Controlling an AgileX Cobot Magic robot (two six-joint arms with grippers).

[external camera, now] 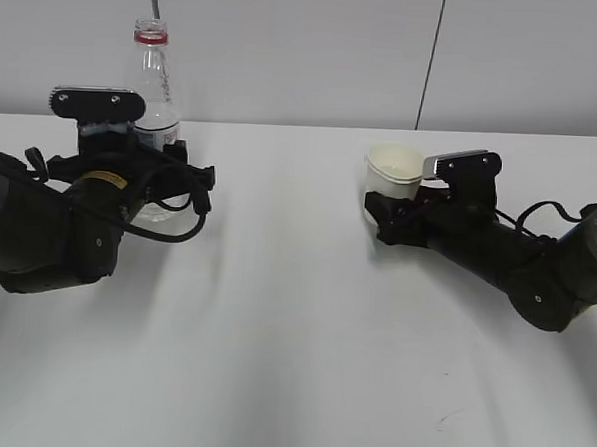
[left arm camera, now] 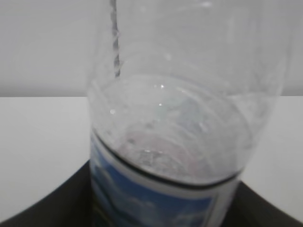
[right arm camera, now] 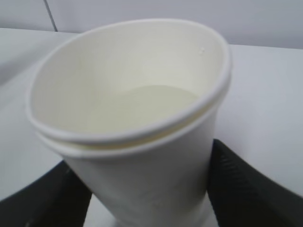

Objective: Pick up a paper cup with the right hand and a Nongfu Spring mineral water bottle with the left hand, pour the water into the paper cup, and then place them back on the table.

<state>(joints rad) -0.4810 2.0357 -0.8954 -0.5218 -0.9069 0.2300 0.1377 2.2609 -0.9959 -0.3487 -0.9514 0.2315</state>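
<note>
The Nongfu Spring mineral water bottle (external camera: 151, 71) stands upright and capless at the back left of the table (external camera: 282, 343). My left gripper (external camera: 158, 181), the one with the yellow sticker, is shut on its lower body; in the left wrist view the bottle (left arm camera: 175, 118) fills the frame, dark fingers (left arm camera: 57, 208) press against both sides of the label, and the water surface sits just above the label. My right gripper (external camera: 382, 210) is shut on the paper cup (external camera: 394, 166). In the right wrist view the cup (right arm camera: 128, 94) sits between the black fingers (right arm camera: 241, 184).
A small dark scuff mark (external camera: 449, 417) lies near the front right of the table. A grey wall with a dark vertical seam (external camera: 433, 50) stands right behind the table.
</note>
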